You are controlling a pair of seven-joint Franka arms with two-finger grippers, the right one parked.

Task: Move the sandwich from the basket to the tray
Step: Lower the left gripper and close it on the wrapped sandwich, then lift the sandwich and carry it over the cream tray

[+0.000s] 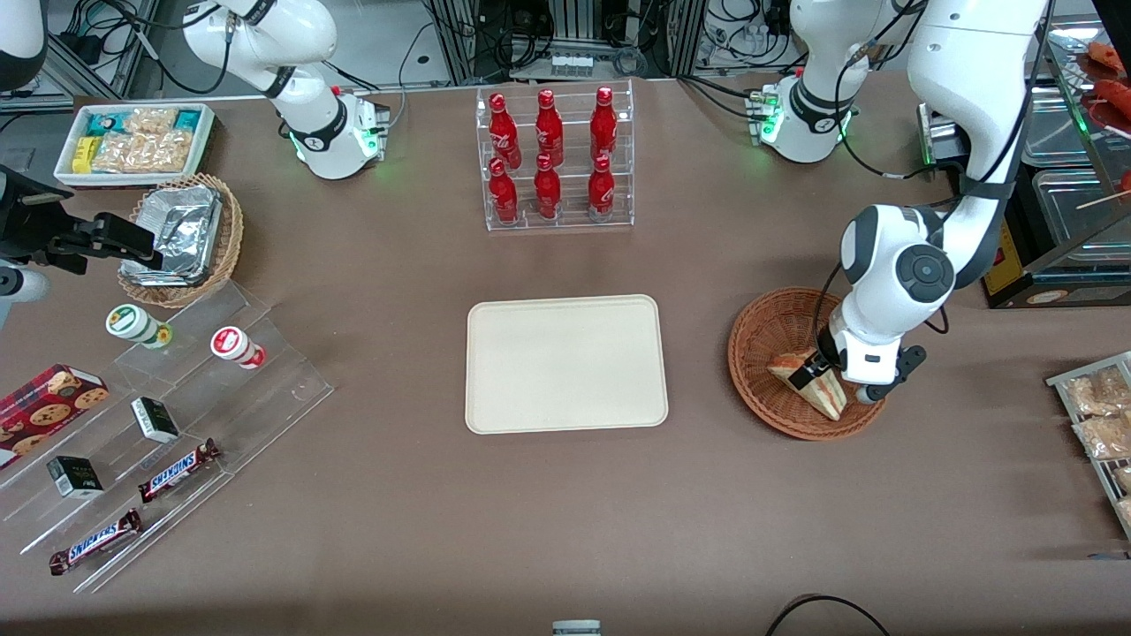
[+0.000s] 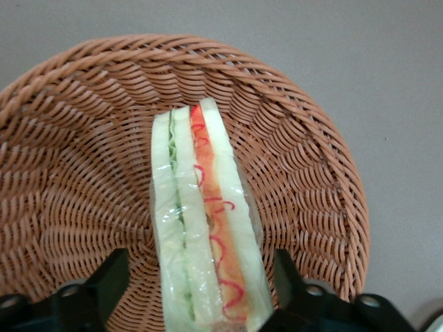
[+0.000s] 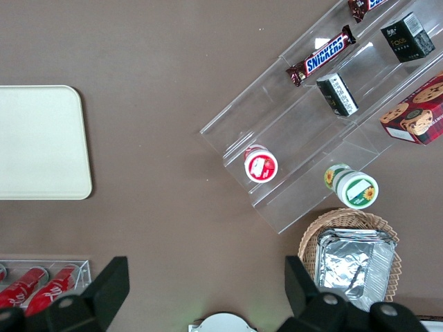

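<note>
Gripper (image 1: 817, 375) low in basket (image 1: 762, 353), jaws wide open either side of sandwich (image 2: 204, 228), not gripping; tray (image 1: 565, 364) beside basket

Looked like a robotics lab w/ a mock shop setup: cable-strung equipment racks (image 1: 574, 35) at 12 o'clock, cola bottle rack (image 1: 557, 159) just below, Snickers bars (image 1: 177, 468) on acrylic steps at 8. Gripper (image 1: 822, 378) hung in the basket (image 1: 760, 353) at 3 o'clock.
</note>
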